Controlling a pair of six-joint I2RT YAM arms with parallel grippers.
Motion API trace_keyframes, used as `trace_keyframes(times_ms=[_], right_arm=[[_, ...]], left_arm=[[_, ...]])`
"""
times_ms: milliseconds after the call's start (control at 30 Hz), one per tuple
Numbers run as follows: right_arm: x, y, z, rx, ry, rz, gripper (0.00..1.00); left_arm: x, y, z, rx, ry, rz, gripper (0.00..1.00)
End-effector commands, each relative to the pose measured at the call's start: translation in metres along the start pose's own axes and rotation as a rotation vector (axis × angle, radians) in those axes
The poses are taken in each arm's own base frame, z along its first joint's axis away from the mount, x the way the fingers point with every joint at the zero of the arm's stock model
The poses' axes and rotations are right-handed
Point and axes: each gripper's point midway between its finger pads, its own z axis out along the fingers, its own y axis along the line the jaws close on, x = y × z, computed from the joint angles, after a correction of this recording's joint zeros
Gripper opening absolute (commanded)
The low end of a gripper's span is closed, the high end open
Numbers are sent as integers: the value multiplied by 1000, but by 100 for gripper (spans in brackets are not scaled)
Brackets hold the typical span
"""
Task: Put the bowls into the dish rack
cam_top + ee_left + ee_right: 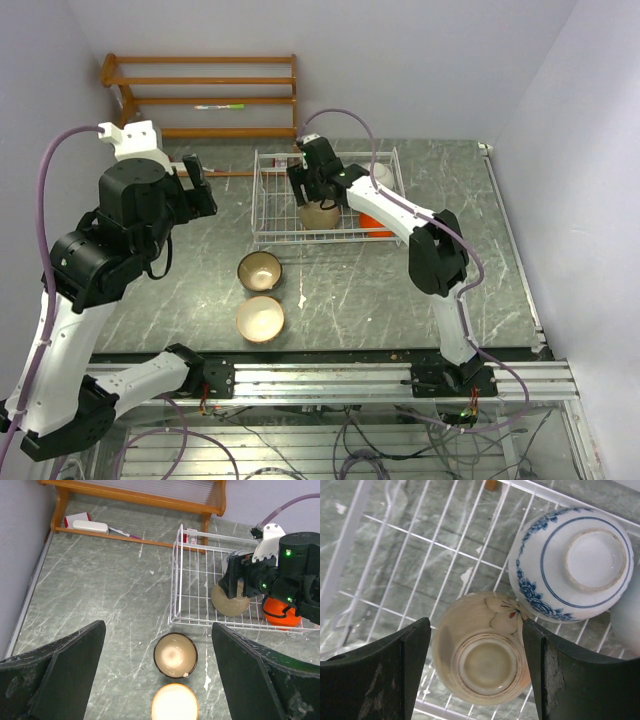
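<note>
The white wire dish rack (256,200) stands at the middle back of the table. In it lie upside down a cream-beige bowl (485,665), a blue-and-white bowl (570,565), an orange-red bowl (375,222) and a white bowl (383,175). My right gripper (476,622) is open over the cream-beige bowl with a finger on each side; the right finger is close against it. Two bowls stand upright on the table in front of the rack: a dark-rimmed one with a tan inside (175,655) and a brown-rimmed one with a pale inside (175,702). My left gripper (158,625) is open and empty above them.
An orange-brown wooden slatted shelf (200,95) stands against the back wall. A white-and-red item (90,526) and a pen lie on the table beneath it. White specks mark the table beside the two bowls (207,680). The table's left edge runs along a wall.
</note>
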Motion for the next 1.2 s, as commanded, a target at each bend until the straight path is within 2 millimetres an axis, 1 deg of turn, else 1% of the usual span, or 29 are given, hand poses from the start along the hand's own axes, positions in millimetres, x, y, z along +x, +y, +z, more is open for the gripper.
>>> trace_keyframes(times_ms=[0,233,400,533,567,633,733,800,833,900,1033,1167], right_arm=[[10,-21,9,107,20,-27,73],[21,-35,1,160,45,-2,73],[37,-47,-13,191,71,-12,73],[43,-61,-26,215,66,3,73],[47,-64,-27,220,70,5,73],[42,-71,-35,226,51,14,73],[41,-80,-41,244,44,17,73],[37,-83,-45,241,35,23,73],[32,-81,-47,220,23,23,73],[17,-70,-55,146,-20,8,75],[-24,-41,-85,-31,-142,-20,84],[-45,-15,-109,-160,-161,-44,85]], left_arm=[[-6,-5,3,12,-25,-3,99],[-6,-9,6,20,-21,-8,99],[-4,-9,6,24,-21,-24,99],[-2,-12,7,32,-18,-34,99],[-2,-12,7,34,-17,-37,99],[-2,-14,8,40,-14,-38,99],[-2,-16,10,43,-12,-40,99],[-2,-17,11,45,-12,-43,99],[-2,-18,11,46,-13,-44,99],[-2,-17,11,44,-12,-43,99],[-2,-16,11,38,-11,-41,99],[-5,-16,10,35,-20,-49,99]])
